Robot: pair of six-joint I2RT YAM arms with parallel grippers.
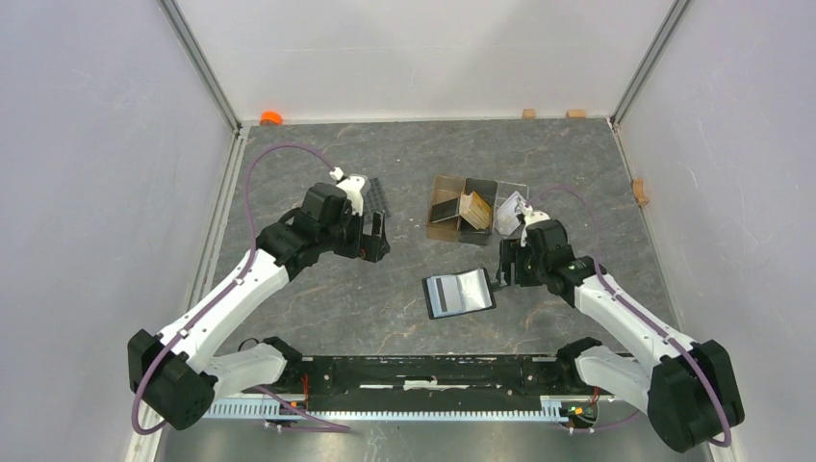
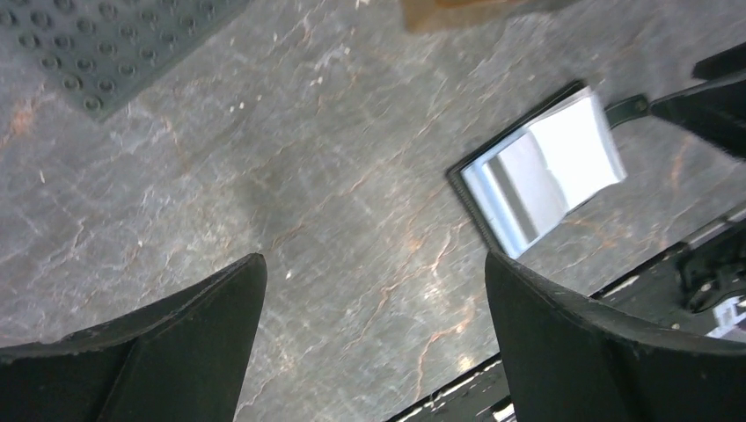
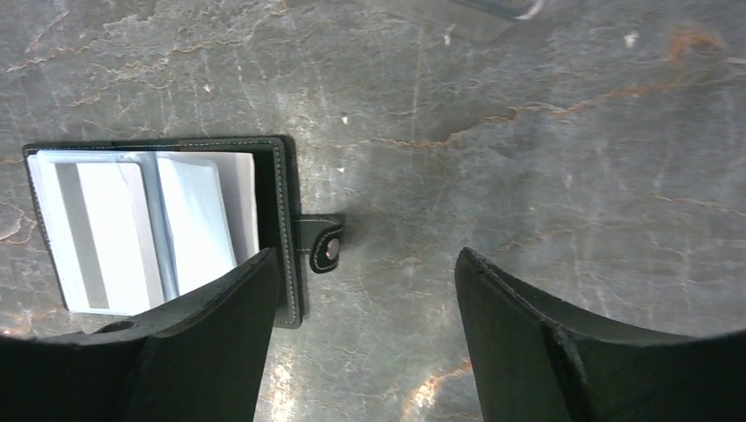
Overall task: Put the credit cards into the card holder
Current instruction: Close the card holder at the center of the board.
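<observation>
The right gripper (image 1: 501, 276), jaws apart and empty, hovers by the strap tab (image 3: 321, 244) of the open card holder (image 1: 459, 294) at its three o'clock. The left gripper (image 1: 378, 237) is spread and empty too. Next, I judge, comes closing the right gripper at the holder's strap tab.
</observation>
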